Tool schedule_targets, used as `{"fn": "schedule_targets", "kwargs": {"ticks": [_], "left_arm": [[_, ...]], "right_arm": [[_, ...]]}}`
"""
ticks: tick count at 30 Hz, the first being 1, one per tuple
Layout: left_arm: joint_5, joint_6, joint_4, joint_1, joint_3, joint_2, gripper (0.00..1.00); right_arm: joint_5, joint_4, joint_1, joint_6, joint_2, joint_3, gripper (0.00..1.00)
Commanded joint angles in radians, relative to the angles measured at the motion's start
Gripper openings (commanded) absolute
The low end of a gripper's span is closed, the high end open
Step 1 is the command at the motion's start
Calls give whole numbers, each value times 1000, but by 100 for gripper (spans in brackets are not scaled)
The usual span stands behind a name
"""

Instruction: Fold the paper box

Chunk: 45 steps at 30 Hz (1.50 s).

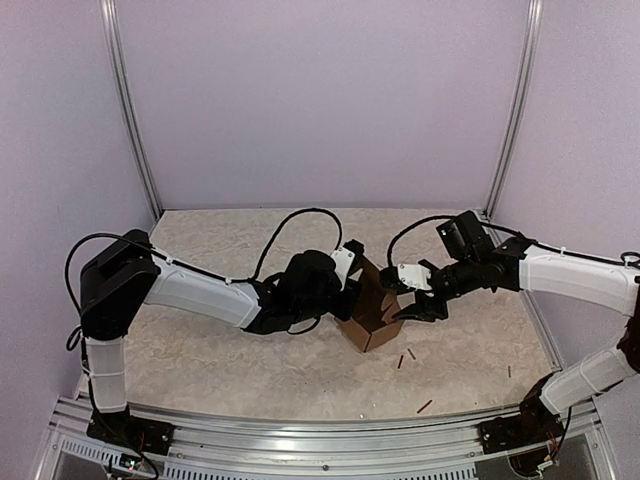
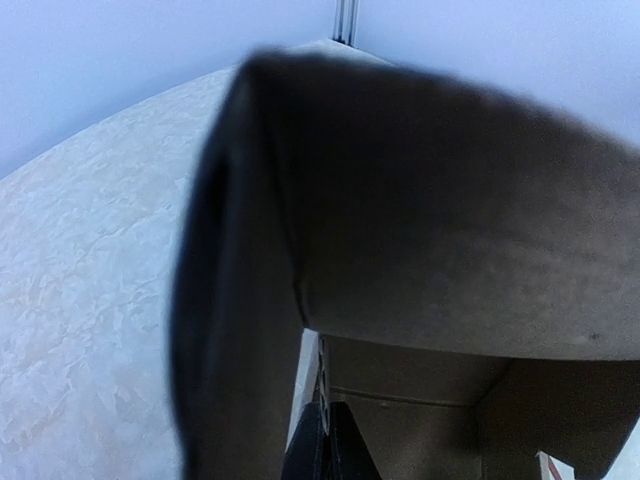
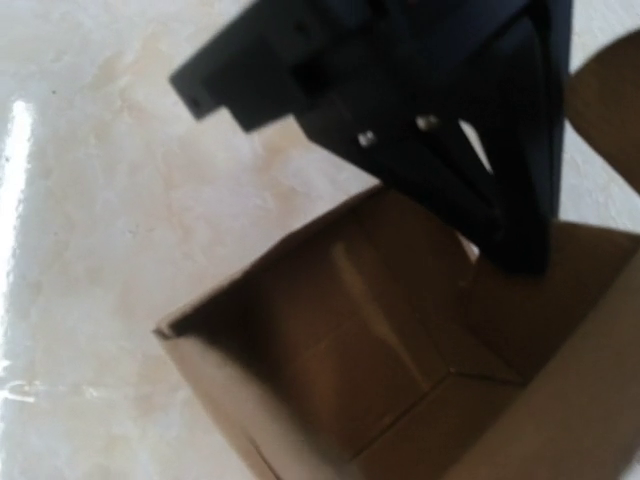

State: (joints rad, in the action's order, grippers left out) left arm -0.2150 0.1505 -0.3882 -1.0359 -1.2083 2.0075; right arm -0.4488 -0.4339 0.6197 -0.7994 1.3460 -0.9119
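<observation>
The paper box (image 1: 372,320) is brown cardboard, partly formed and open at the top, standing at the table's middle. My left gripper (image 1: 349,291) is at the box's left wall. In the left wrist view its fingers (image 2: 322,452) are pressed together on a thin cardboard wall, with a brown flap (image 2: 450,200) filling most of the frame. My right gripper (image 1: 408,303) is at the box's right side with its fingers spread. The right wrist view looks down into the box's open inside (image 3: 380,340), with the black left gripper (image 3: 450,120) above it. My right gripper's own fingers do not show there.
A few small dark sticks lie on the mottled table to the front right of the box (image 1: 403,358), (image 1: 425,406), (image 1: 508,371). Lilac walls with metal posts (image 1: 133,110) close the back and sides. A metal rail (image 1: 300,425) runs along the near edge.
</observation>
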Motion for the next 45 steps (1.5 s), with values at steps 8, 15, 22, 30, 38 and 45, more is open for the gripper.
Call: {"fn": "schedule_targets", "kwargs": {"ticks": [8,15,22,30,38,45], "left_arm": [[-35,-21,-166,-21,237,-75,7],[-20,-44,-8,-32,257,-156,21],[-102,49,115,-64,437,-355,38],[-150,186,201,-21,478,-539,50],[-46,178,169,16,301,-466,51],[-77,244,221,27,243,-389,51]], "right_arm": [[61,11,108,-2,-3,39,53],[113,44,167,-7,46,33,53],[180,72,228,-35,76,55,53],[208,35,248,-55,207,40,56],[213,-37,247,-1,159,-49,60],[211,-119,233,7,29,-114,65]]}}
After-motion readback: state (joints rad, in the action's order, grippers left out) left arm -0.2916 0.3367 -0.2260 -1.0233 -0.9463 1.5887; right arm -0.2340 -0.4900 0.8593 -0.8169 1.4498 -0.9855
